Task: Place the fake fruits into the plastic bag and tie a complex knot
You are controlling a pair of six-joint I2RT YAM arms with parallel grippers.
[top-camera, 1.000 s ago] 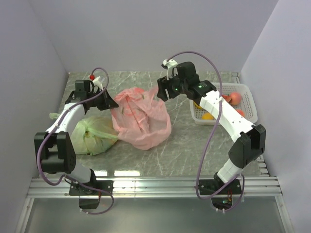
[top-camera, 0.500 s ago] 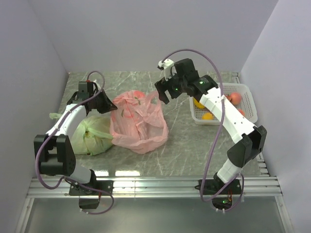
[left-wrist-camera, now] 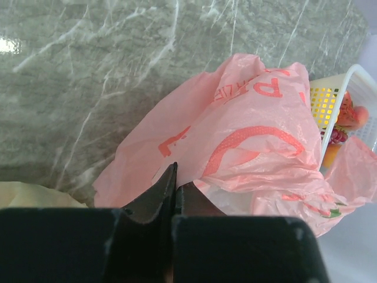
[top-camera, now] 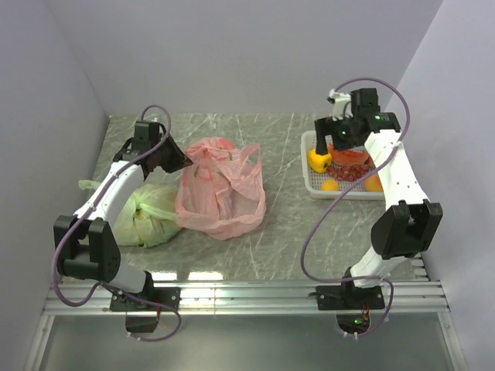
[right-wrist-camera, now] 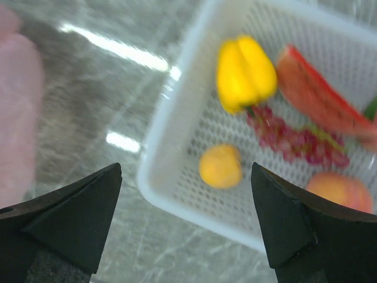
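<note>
The salmon-pink plastic bag (top-camera: 220, 197) is shown crumpled near the table's centre, handles raised. The fake fruits (right-wrist-camera: 245, 72), coloured yellow, orange, dark red and peach, are grouped at 2 o'clock inside a white basket (right-wrist-camera: 162, 141).

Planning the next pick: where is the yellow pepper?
Top view: on the right side of the table, the yellow pepper lies at the left end of the white basket, beside the red grapes.
</note>
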